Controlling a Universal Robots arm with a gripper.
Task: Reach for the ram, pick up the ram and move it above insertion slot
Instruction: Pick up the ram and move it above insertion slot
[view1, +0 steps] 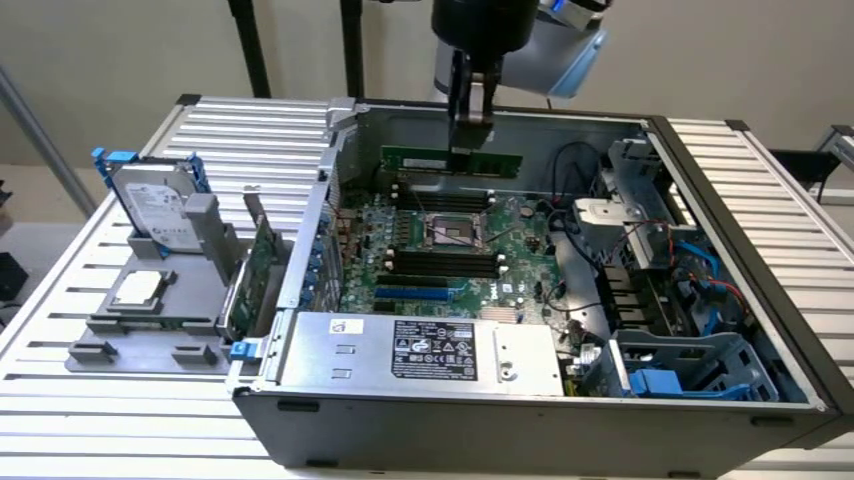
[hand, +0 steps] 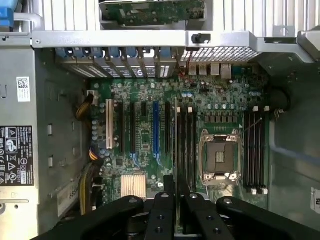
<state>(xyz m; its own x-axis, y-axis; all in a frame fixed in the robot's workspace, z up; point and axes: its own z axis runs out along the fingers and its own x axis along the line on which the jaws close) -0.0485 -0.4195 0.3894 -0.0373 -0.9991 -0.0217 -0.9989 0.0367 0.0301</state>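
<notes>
The ram (view1: 447, 160) is a thin green stick hanging level, high over the open computer case. My gripper (view1: 470, 148) comes down from above and is shut on the stick's upper edge near its middle. In the wrist view the ram (hand: 176, 150) shows edge-on as a thin line running out from between my fingers (hand: 164, 215). That line lies along the black insertion slots (hand: 186, 145), which sit between the CPU socket (hand: 218, 160) and a blue slot (hand: 156, 127). The same slots (view1: 434, 262) lie on the motherboard far below the stick.
A second group of black memory slots (hand: 255, 150) lies on the socket's other side. A grey fixture (view1: 147, 325) at the exterior view's left holds a hard drive (view1: 154, 210) and an upright expansion card (view1: 260, 270). The power supply (view1: 427, 350) and blue cables (view1: 694, 270) crowd the case.
</notes>
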